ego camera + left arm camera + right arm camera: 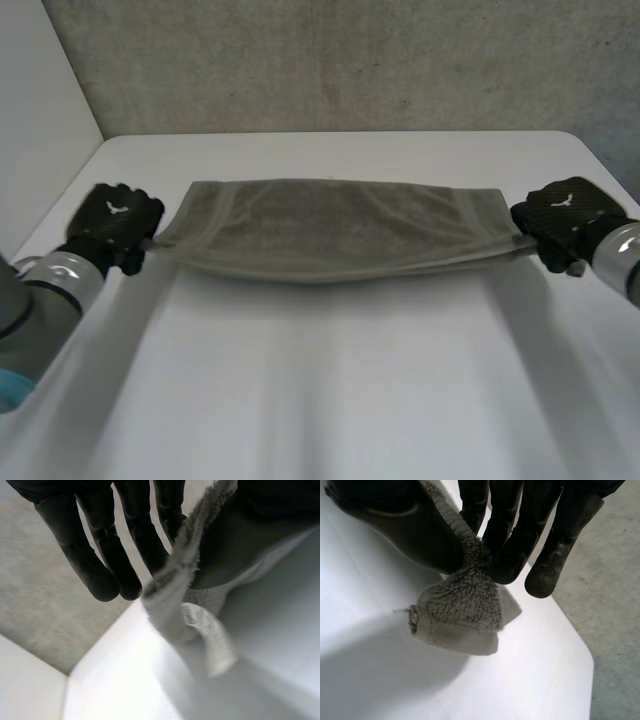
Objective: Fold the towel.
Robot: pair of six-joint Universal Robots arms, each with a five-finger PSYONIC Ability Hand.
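I hold the grey towel [335,235] taut across mid-frame, long axis left to right, with left hand [115,222] and right hand [560,215] each pinching an end.

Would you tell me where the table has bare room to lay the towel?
Widest: the table on the robot's side of the towel. A narrower strip lies between towel and wall. Crowded: the towel's ends, pinched by the left hand and right hand.
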